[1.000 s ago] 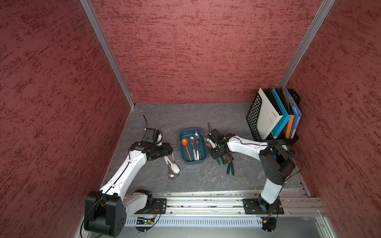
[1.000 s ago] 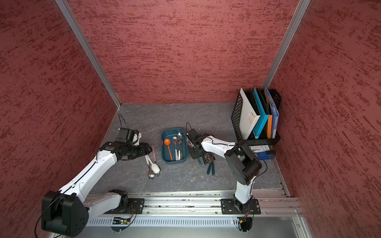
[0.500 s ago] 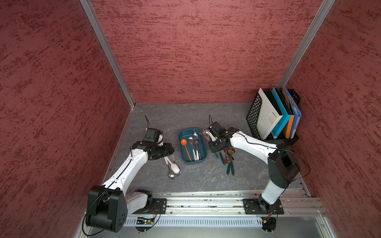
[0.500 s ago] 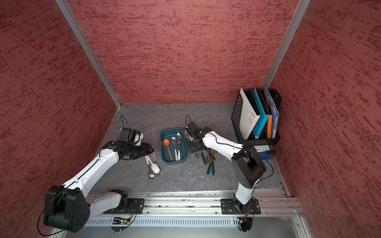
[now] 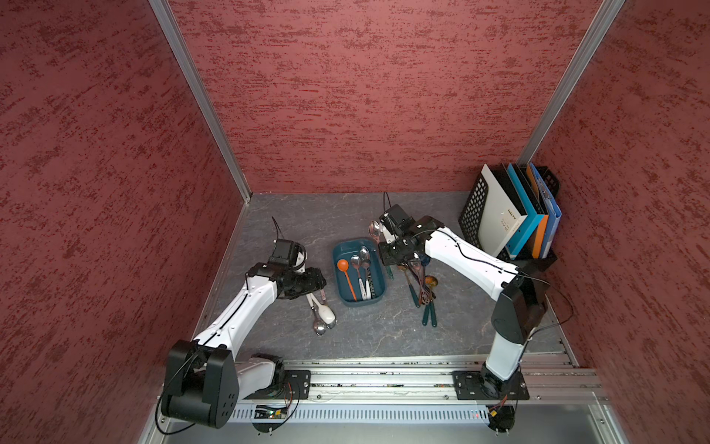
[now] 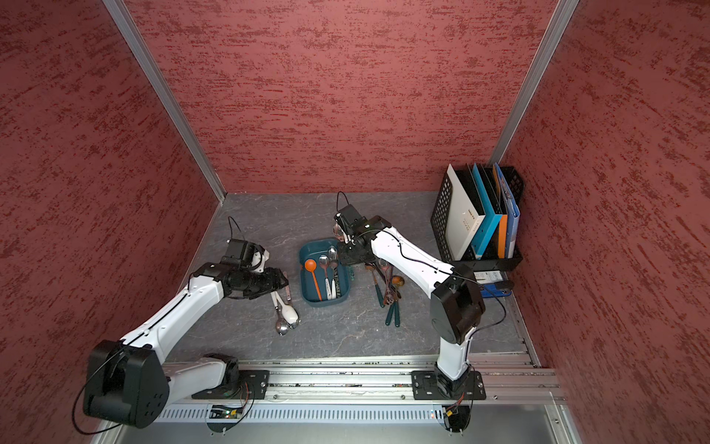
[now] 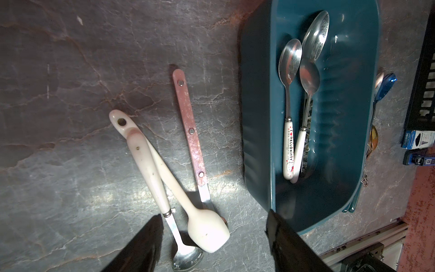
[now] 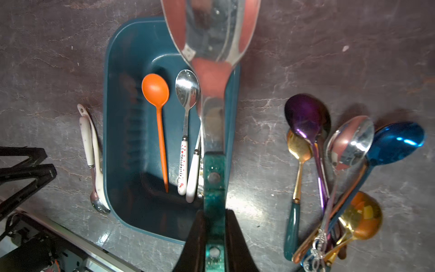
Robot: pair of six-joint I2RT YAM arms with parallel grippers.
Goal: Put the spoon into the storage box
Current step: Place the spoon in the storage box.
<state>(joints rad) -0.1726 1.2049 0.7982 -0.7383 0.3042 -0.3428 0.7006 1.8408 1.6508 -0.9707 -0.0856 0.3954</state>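
Left of centre in a top view, the left pincer [image 5: 320,283] hovers with its jaws apart over loose spoons [image 5: 323,313] on the tabletop [image 5: 276,215], likely poised for a pick of its own. At centre sits the storage box [image 5: 361,303], with other spoons [image 5: 359,269] already inside. Just right of it, the right pincer [image 5: 385,251] is clamped on the green handle of the spoon [image 5: 374,229]. It is held lengthwise above the box's right rim, probably so it drops in alongside the others.

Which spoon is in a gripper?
The big steel spoon with the green handle, clamped in the right gripper; all others lie loose.
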